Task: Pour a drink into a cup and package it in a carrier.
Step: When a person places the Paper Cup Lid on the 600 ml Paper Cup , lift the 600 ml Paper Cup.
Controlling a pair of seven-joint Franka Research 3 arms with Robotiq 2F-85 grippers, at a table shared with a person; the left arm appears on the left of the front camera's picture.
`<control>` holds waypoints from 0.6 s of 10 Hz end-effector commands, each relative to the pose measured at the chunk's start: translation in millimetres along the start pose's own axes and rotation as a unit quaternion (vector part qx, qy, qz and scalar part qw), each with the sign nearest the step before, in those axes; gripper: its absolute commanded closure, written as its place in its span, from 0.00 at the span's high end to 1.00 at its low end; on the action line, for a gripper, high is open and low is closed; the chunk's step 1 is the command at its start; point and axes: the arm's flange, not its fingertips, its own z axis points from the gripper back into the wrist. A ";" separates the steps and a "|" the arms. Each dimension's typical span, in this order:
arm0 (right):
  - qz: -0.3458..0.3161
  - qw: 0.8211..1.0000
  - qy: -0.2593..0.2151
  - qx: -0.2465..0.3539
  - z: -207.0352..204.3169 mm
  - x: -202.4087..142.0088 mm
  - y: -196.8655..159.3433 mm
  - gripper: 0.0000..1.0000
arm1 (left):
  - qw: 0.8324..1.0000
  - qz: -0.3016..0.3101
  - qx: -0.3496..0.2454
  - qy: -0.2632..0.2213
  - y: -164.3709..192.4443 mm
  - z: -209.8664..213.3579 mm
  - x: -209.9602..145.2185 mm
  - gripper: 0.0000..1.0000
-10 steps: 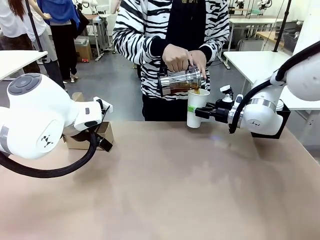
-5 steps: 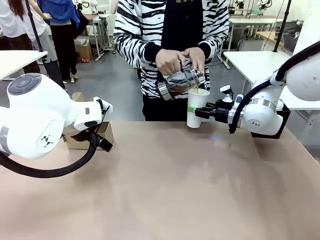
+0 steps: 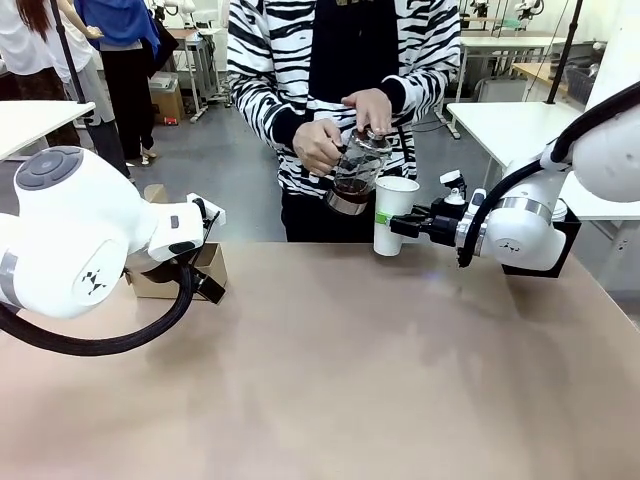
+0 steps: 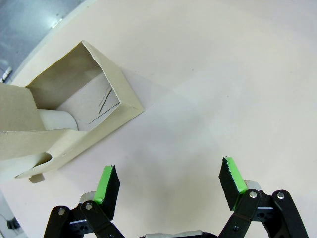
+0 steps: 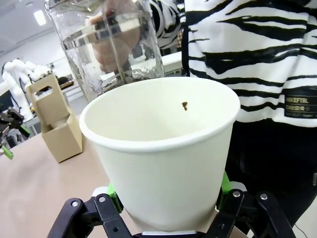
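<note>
**Cup to be held level beside the pitcher**

On the table point(image 3: 350, 380), the carrier point(image 3: 212, 262) is set at the left, close by the left gripper point(image 4: 171, 181), whose jaws are spread wide and empty. At the far edge a pitcher point(image 3: 352, 180), the drink point(image 3: 350, 188) low in it, is held by the person point(image 3: 262, 90) just beside the cup point(image 3: 392, 215). The cup is clamped by the right gripper point(image 3: 398, 226) and is best held upright and unmoved until the pitcher is clear.

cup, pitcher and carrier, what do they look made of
Cup: likely paper, matte white, with a rolled rim. Pitcher: clear glass or perhaps hard plastic, glossy and see-through, with a shiny metal-looking band. Carrier: brown cardboard, dull surface, with folded edges and a cut handle hole.
</note>
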 end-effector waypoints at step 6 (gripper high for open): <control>0.000 1.000 0.000 0.001 -1.0 2.3 2.4 0.81 | 1.000 0.000 -0.001 -0.001 -0.2 0.5 0.0 1.00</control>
